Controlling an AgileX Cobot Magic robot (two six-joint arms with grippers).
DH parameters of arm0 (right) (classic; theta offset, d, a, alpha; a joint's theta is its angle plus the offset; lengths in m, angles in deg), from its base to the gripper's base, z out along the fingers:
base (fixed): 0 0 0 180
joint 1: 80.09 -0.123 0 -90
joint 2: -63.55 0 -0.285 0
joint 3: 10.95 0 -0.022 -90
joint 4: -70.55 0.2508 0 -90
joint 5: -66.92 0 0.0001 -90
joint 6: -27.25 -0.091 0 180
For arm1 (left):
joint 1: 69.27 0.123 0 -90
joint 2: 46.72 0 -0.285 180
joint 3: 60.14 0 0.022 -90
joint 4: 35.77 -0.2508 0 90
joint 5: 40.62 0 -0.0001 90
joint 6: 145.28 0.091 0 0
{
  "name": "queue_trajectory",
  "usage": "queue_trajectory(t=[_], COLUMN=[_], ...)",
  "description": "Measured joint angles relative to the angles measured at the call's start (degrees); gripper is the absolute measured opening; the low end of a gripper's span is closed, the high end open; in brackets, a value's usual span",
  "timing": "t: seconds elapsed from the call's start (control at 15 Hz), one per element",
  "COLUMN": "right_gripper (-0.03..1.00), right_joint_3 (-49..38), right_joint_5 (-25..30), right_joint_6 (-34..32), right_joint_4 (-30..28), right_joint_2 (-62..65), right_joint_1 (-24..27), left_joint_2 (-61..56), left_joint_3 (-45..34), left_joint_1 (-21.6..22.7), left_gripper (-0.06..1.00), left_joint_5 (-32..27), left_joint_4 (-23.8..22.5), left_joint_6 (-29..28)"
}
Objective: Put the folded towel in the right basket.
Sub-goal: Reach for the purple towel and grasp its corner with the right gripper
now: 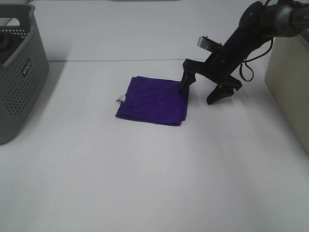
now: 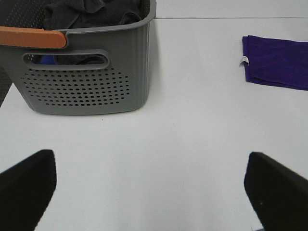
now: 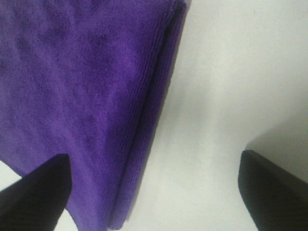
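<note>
The folded purple towel point(image 1: 153, 100) lies flat on the white table, with a small white tag at its left edge. It also shows in the left wrist view point(image 2: 279, 67) and fills much of the right wrist view point(image 3: 82, 96). My right gripper point(image 1: 198, 95) is open and low at the towel's right edge: one finger point(image 1: 184, 86) is on or just over the edge, the other point(image 1: 218, 95) over bare table. In the right wrist view the gripper point(image 3: 154, 192) straddles the folded edge. My left gripper point(image 2: 151, 192) is open and empty, far from the towel. The right basket point(image 1: 289, 92) is beige, at the right edge.
A grey perforated basket point(image 1: 19, 87) stands at the far left; the left wrist view shows the grey basket point(image 2: 86, 82) with dark cloths point(image 2: 91, 12) inside. The white table point(image 1: 154, 183) stretches in front of the towel.
</note>
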Motion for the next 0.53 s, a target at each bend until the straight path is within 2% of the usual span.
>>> queue_trajectory(t=[0.33, 0.53], right_gripper=[0.89, 0.84], right_joint_3=[0.52, 1.38], right_joint_5=[-0.11, -0.52], right_joint_6=[-1.38, -3.04], right_joint_4=[1.43, 6.3], right_joint_2=[-1.09, -3.04], right_joint_1=[0.0, -1.66], left_joint_2=[0.0, 0.0], left_joint_3=[0.0, 0.0], left_joint_1=[0.0, 0.0], left_gripper=[0.99, 0.99], left_joint_5=[0.0, 0.0], left_joint_4=[0.0, 0.0], left_joint_6=[0.0, 0.0])
